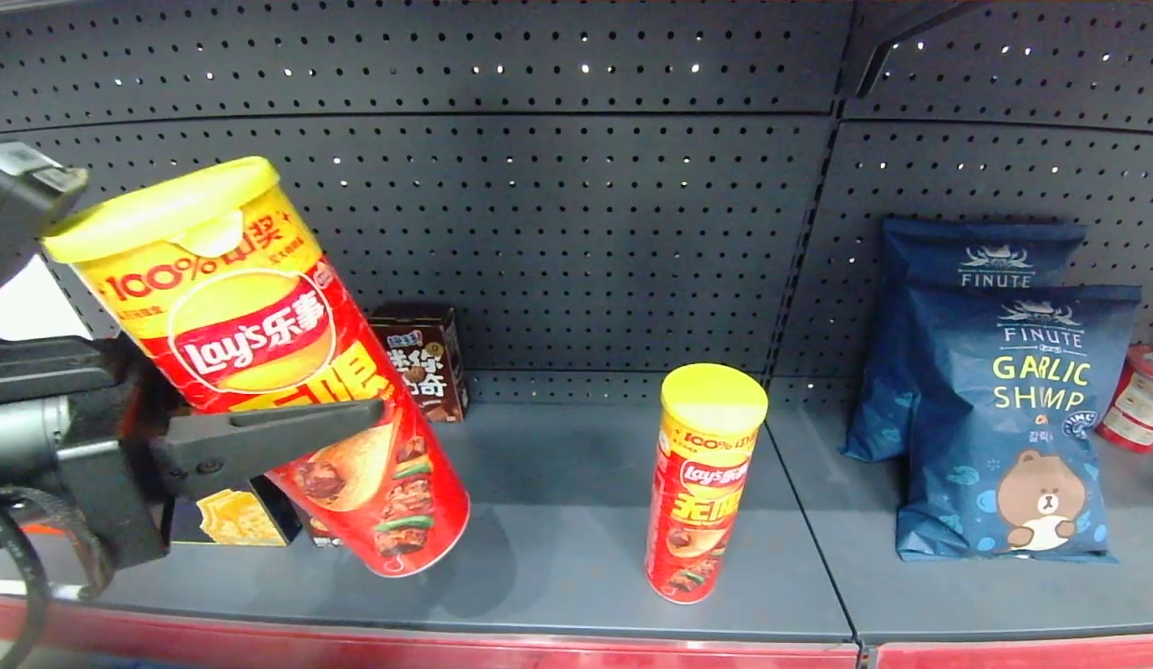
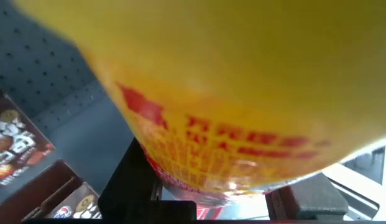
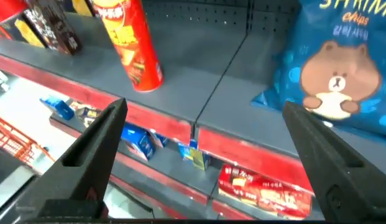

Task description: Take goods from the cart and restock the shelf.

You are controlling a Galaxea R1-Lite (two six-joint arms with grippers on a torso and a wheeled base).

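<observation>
The left gripper (image 1: 358, 413) squeezes the middle of a tall red-and-yellow cardboard chip can (image 1: 251, 325), left of the standing red can (image 1: 704, 483). It looks light and slippery.

You see a glossy printed wrap on the held chip can (image 1: 288, 372), capped by a smooth yellow plastic lid (image 1: 158, 209). The shelf (image 1: 557, 520) and its perforated back panel (image 1: 585, 232) look like matt grey painted metal. The blue bags (image 1: 1003, 418) are soft-sheen film.
</observation>
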